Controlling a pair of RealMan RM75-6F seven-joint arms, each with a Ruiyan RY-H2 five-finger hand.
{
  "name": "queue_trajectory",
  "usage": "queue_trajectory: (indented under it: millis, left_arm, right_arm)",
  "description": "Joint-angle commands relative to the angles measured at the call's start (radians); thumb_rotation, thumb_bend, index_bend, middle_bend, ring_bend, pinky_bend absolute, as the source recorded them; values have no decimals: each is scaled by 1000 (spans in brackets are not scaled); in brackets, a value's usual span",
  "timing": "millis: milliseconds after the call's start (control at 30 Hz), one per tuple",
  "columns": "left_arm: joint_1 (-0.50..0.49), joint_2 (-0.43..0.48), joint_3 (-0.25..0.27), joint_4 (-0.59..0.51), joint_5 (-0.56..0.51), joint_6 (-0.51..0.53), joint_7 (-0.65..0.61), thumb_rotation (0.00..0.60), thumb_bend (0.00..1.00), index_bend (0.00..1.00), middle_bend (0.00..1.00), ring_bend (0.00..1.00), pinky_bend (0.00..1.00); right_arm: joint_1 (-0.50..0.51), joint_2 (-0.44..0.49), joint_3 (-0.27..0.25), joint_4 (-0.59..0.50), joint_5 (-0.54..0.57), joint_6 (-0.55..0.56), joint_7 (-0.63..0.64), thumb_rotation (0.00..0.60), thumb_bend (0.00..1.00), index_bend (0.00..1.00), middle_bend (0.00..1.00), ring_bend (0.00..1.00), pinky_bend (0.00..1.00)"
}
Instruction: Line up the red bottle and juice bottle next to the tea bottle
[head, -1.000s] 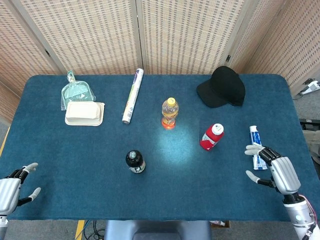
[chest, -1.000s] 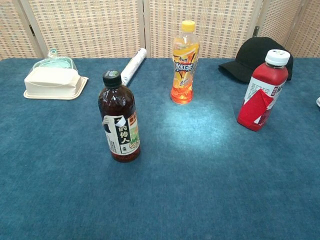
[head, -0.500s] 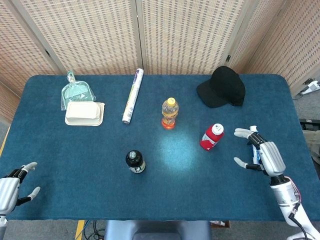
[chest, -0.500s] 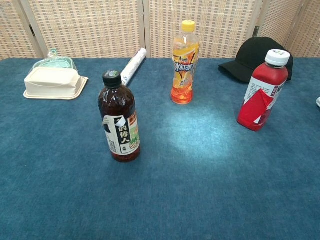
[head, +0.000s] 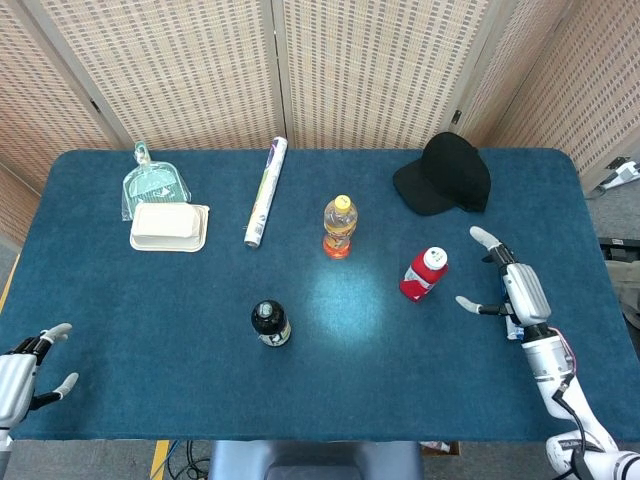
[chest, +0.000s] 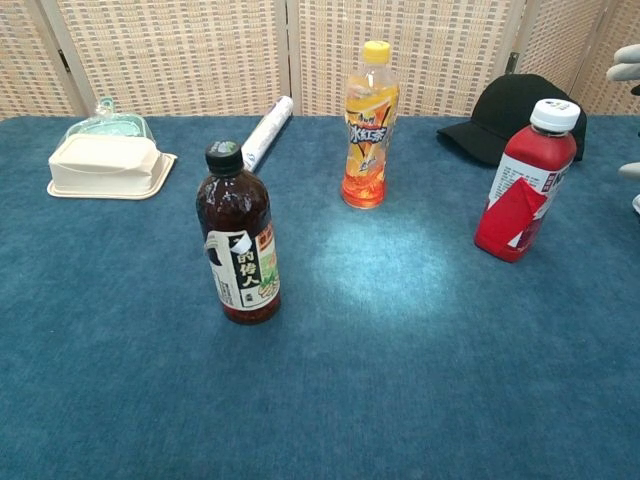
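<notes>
The red bottle (head: 423, 275) (chest: 525, 182) with a white cap stands right of centre. Further back at centre is the orange juice bottle (head: 339, 227) (chest: 367, 127) with a yellow cap. The dark tea bottle (head: 270, 324) (chest: 238, 236) stands near the front, left of centre. My right hand (head: 508, 284) hovers open just right of the red bottle, fingers spread, not touching it; in the chest view only its fingertips (chest: 628, 62) show at the right edge. My left hand (head: 22, 375) is open at the front left corner, holding nothing.
A black cap (head: 445, 173) lies at the back right. A rolled paper tube (head: 266, 191), a white box (head: 168, 226) and a green scoop (head: 152, 185) sit at the back left. A toothpaste tube (head: 511, 324) lies under my right hand.
My right hand has moved forward and left from the table's front right toward the red bottle. The bottles and my left hand have stayed put.
</notes>
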Motion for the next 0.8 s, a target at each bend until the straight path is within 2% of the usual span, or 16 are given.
queue_trajectory:
  millis: [33,433,800]
  left_arm:
    - [0,1,0,1,-1,-1,-3,600,206,415,332,364,554]
    - [1,6,-2,3,-5,-1,-15,600,206,415,332,364,554]
    - [3,12,-2,-2,-5,2,-22,600,206,415,332,364,554]
  right_arm:
    - [23,-37,7,53,22,-43,76,600,48,120,110,106,310]
    - [73,-132,-9,178,20,-127,260,600,47,120,110,106,310]
    - [108,-195,-17,248,12,-157,324,600,47,119,115,106,310]
